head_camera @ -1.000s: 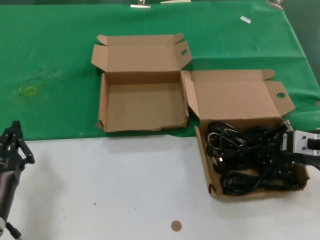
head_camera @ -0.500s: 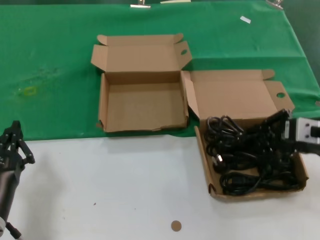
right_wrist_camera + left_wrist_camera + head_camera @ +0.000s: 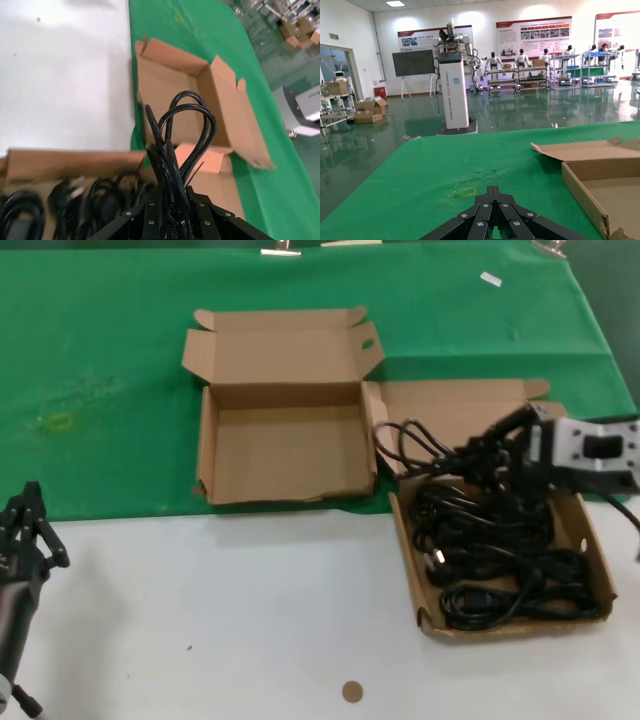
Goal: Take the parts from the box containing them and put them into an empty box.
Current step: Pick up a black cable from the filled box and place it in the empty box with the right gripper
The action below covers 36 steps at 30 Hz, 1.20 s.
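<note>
Below the right gripper [image 3: 535, 445], clamped on one cord bundle [image 3: 440, 452], trailing loops could drag neighbouring cords [image 3: 500, 560] out.

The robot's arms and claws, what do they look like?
The right claw has thin black fingers on a blocky silver-grey body with a black slot on top, and a black cable runs off behind it. The left claw is all black, with jointed link fingers held by small silver screws, on a dark grey round arm.
</note>
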Each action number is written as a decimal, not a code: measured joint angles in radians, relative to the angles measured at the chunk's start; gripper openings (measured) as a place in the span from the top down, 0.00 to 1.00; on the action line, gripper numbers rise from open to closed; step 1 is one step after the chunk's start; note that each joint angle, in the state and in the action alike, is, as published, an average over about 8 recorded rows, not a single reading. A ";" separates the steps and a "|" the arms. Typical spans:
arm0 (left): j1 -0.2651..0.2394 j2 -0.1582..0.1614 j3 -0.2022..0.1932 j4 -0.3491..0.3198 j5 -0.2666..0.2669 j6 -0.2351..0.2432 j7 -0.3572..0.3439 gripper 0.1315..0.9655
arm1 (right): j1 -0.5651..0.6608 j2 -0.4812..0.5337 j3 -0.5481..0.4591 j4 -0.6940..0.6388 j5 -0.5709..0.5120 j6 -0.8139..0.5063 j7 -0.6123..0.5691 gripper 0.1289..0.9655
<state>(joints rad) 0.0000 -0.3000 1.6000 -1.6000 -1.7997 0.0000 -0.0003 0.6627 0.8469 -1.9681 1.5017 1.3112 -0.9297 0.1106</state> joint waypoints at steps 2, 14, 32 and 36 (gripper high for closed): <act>0.000 0.000 0.000 0.000 0.000 0.000 0.000 0.99 | 0.031 -0.025 -0.011 -0.014 -0.010 -0.009 -0.001 0.88; 0.000 0.000 0.000 0.000 0.000 0.000 0.000 0.99 | 0.197 -0.197 -0.084 -0.133 -0.075 -0.031 -0.005 0.88; 0.000 0.000 0.000 0.000 0.000 0.000 0.000 0.99 | 0.342 -0.414 -0.161 -0.337 -0.129 0.006 -0.049 0.88; 0.000 0.000 0.000 0.000 0.000 0.000 0.000 0.99 | 0.367 -0.454 -0.173 -0.406 -0.132 0.021 -0.078 0.88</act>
<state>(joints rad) 0.0000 -0.3000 1.6000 -1.6000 -1.7997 0.0000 -0.0003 1.0295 0.3932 -2.1415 1.0960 1.1796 -0.9089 0.0326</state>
